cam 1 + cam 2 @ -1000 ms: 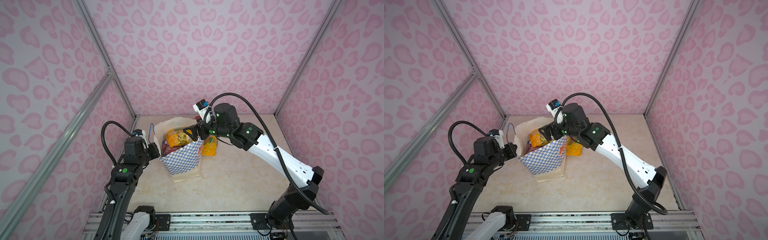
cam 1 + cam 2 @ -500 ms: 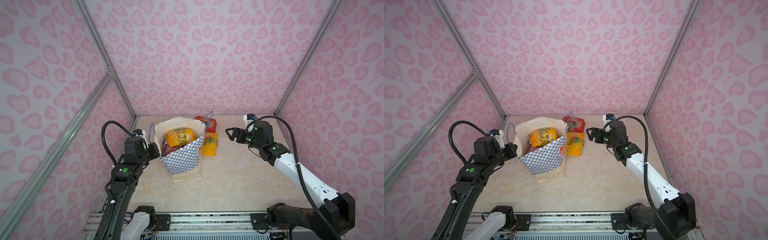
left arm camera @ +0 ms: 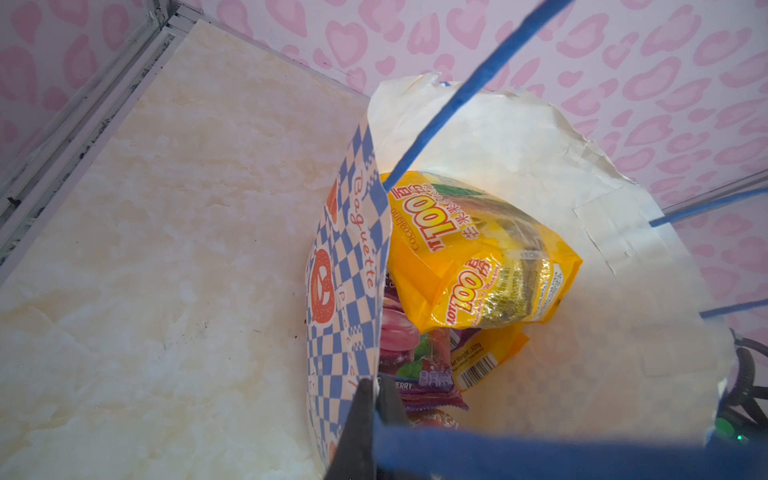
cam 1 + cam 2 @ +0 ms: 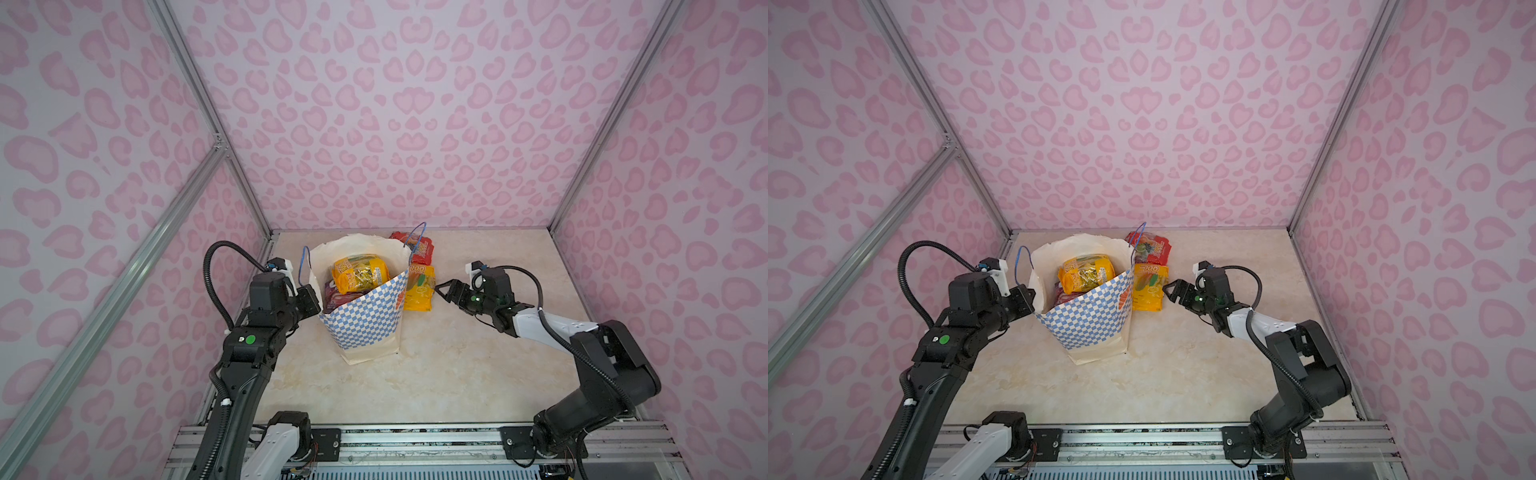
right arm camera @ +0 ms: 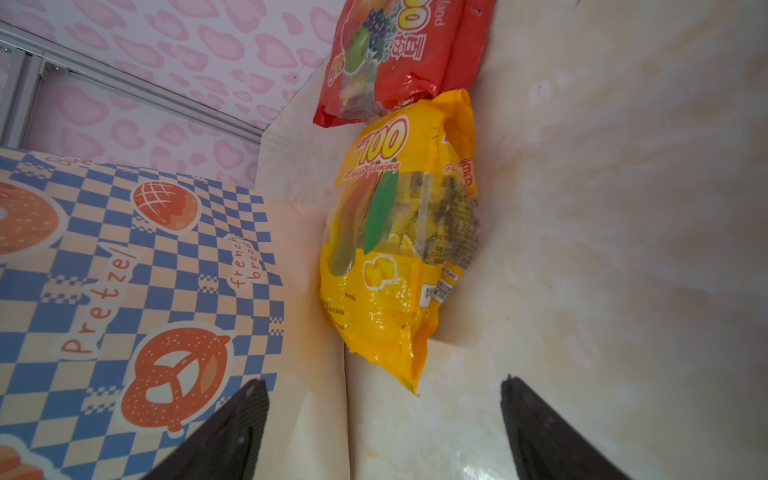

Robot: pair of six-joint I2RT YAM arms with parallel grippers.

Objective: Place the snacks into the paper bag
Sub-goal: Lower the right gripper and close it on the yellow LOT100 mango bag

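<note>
Marble tabletop (image 4: 457,374), yellow packet (image 4: 419,291) just ahead of wide-spread right gripper (image 4: 442,294)

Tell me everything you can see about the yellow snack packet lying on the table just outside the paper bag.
The yellow packet is a glossy, crinkled plastic pouch printed with "100" in red and white, script that looks like "Mango Gummy", a mango with a green leaf, and a clear window showing yellow sweets. It lies flat on the table, sealed and full. One long edge seems to press against the paper bag, and its far end meets the red packet. The open right gripper faces its near end without touching it.
</note>
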